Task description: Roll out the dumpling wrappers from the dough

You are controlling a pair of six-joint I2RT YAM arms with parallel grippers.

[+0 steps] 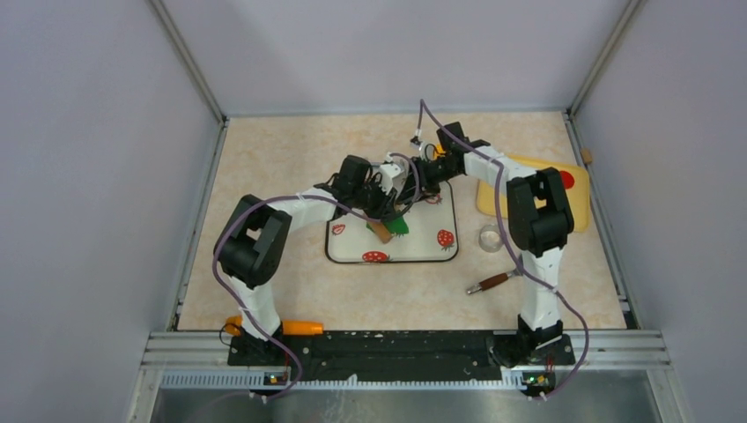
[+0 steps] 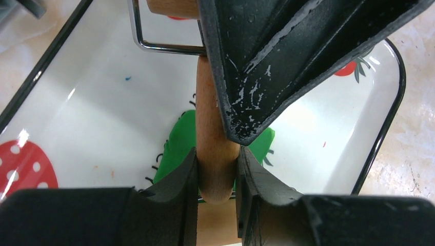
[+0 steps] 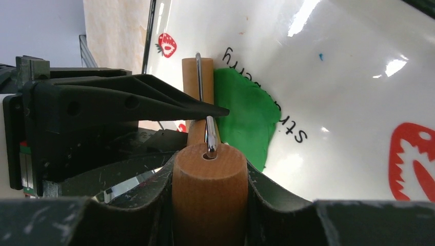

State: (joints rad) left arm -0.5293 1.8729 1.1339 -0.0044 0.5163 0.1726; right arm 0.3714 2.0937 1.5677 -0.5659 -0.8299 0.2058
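Observation:
The dough [image 1: 399, 226] is a flattened green sheet on the white strawberry tray [image 1: 445, 256]. It also shows in the left wrist view [image 2: 179, 143] and the right wrist view [image 3: 246, 113]. A wooden roller with a metal wire frame [image 2: 210, 118] lies over it. My left gripper [image 2: 216, 154] is shut on the wooden handle in the middle of the roller. My right gripper [image 3: 209, 164] is shut on a wooden part [image 3: 209, 189], where the wire enters its end. Both grippers meet over the tray [image 1: 396, 189]. No green wrapper discs show.
A yellow board [image 1: 577, 207] with a red disc [image 1: 565, 179] lies at the right. A clear round cutter [image 1: 490, 237] and a wooden-handled tool [image 1: 491, 282] lie right of the tray. An orange object [image 1: 299, 327] lies by the left arm's base.

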